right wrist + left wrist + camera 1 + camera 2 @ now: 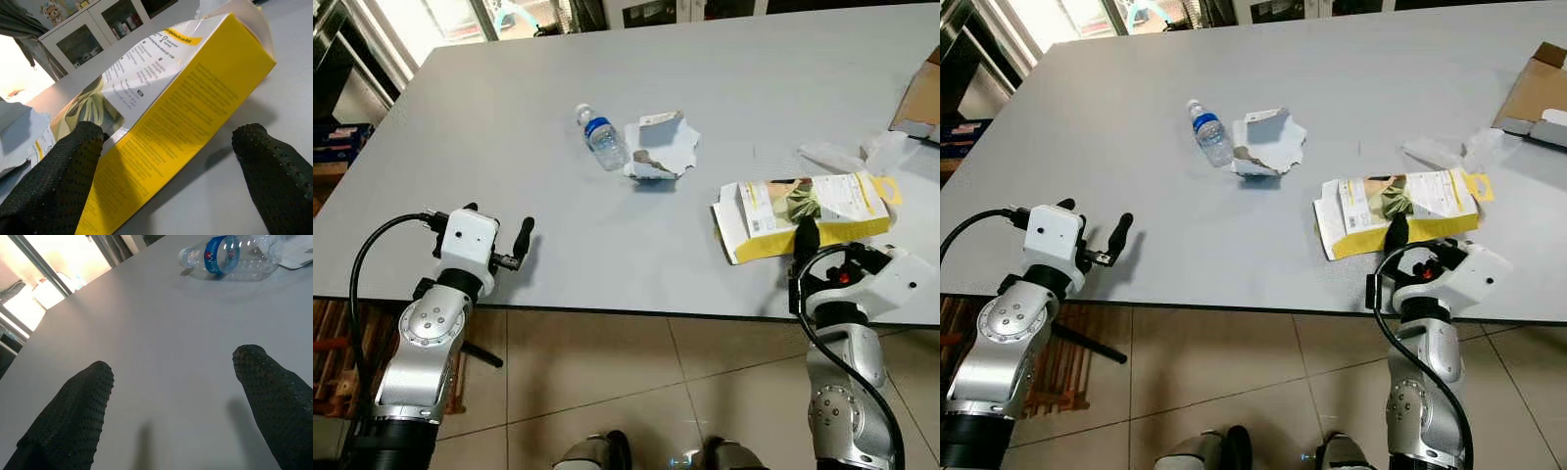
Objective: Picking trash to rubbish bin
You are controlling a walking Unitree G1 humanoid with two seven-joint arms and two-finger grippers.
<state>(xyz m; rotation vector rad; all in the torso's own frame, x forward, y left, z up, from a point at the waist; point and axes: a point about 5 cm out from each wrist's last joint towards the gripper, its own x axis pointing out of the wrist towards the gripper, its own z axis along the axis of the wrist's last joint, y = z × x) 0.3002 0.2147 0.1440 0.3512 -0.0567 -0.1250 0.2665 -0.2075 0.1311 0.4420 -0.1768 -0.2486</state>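
Note:
A clear plastic bottle (603, 138) with a blue label lies on the grey table (509, 127), beside a torn white carton (662, 148). At the right, a yellow and white box (803, 209) lies near the front edge. Beyond it is a clear plastic wrapper (862, 154). My right gripper (171, 134) is open at that box's near yellow side (195, 107), the box not between its fingers. My left gripper (173, 367) is open and low over bare table at the front left, pointing toward the bottle (234, 257) a fair way ahead.
An open cardboard box (920, 98) sits at the table's far right edge. Tiled floor (636, 382) lies below the front edge, with my feet at the bottom. A wooden rack (333, 352) stands under the table at the left.

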